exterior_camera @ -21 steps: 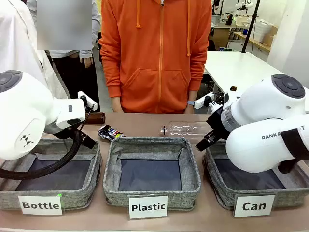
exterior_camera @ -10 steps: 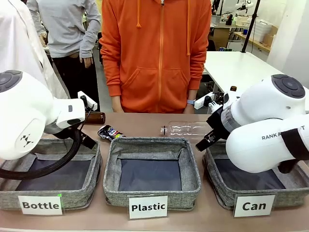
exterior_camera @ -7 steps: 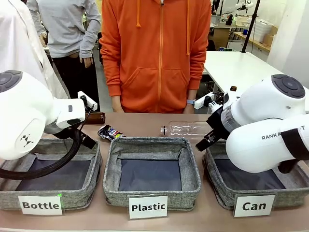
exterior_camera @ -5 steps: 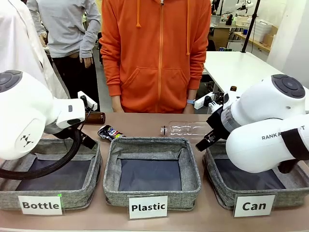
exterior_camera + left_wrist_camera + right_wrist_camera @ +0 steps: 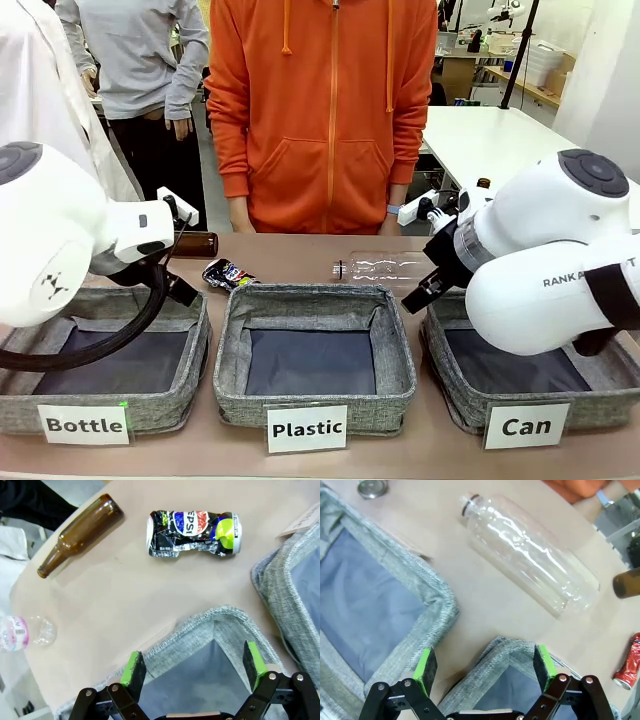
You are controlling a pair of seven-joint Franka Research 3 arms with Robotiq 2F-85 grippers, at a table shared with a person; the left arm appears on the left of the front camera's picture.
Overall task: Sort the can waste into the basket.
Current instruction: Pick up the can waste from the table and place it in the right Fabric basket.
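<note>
Spread and empty, the left fingers (image 5: 133, 666) and right fingers (image 5: 426, 665) hang ready to grasp; the crushed blue-black can (image 5: 192, 532) lies unsorted toward the tabletop's (image 5: 125, 595) far edge.

Bright, even indoor light from overhead, with no dim corners. Only soft, faint shadows on the counter (image 5: 125, 605): a pale smudge beside the brown bottle (image 5: 80, 535), another thin one under the crushed can (image 5: 192, 532). White streaks of glare along the clear plastic bottle (image 5: 530, 555). Close to washed out on the far white table (image 5: 490, 140) in the front view. Sharp across the front view, with readable sign print. Sharp too at mid-distance in both wrist views, with legible print on the crushed can; slightly soft at the bottom edge around the left hand (image 5: 193, 664) and the right hand (image 5: 485, 662). Mild wide-angle bending toward the wrist-view edges.
</note>
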